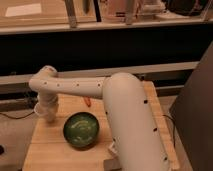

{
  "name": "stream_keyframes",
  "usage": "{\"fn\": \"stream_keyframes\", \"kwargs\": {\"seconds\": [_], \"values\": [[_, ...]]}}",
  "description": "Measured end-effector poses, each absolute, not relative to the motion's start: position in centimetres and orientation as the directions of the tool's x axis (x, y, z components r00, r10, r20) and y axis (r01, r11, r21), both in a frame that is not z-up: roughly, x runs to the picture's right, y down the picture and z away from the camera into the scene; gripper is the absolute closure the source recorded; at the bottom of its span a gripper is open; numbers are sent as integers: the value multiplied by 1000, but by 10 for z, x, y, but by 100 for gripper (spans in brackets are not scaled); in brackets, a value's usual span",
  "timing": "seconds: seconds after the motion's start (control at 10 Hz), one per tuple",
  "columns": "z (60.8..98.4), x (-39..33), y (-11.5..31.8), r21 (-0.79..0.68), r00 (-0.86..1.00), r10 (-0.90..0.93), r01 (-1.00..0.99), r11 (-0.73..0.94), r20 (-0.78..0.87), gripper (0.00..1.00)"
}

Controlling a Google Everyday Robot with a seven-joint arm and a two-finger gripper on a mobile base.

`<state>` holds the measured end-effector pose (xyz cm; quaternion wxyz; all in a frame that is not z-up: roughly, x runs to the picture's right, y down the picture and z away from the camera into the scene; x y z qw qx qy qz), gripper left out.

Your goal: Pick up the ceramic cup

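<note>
The ceramic cup (pixel 41 107) is small and whitish and stands near the far left corner of the wooden table (pixel 55 145). My gripper (pixel 49 114) hangs down from the white wrist right at the cup and covers part of it. I cannot tell whether it is touching the cup. The wide white arm (pixel 125 115) reaches across the table from the right foreground.
A dark green bowl (pixel 81 129) sits in the middle of the table, just right of the gripper. A small orange thing (pixel 87 101) lies behind the bowl. A white object (pixel 112 148) shows at the arm's edge. A dark counter stands behind the table.
</note>
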<state>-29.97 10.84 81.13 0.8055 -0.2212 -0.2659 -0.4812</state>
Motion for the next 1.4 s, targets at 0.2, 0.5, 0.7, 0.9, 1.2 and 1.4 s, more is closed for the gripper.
{"fn": "stream_keyframes", "kwargs": {"seconds": [0.2,0.5,0.7,0.9,1.2,1.4], "values": [[809,-301,108,-87,392,-659,891,446,642,89],[804,-301,105,-53,383,-659,885,462,648,100],[798,-300,102,-6,371,-659,874,486,654,100],[787,-297,93,79,359,-665,842,533,655,100],[770,-295,85,185,328,-680,804,566,655,100],[762,-294,82,235,310,-689,783,576,655,100]]}}
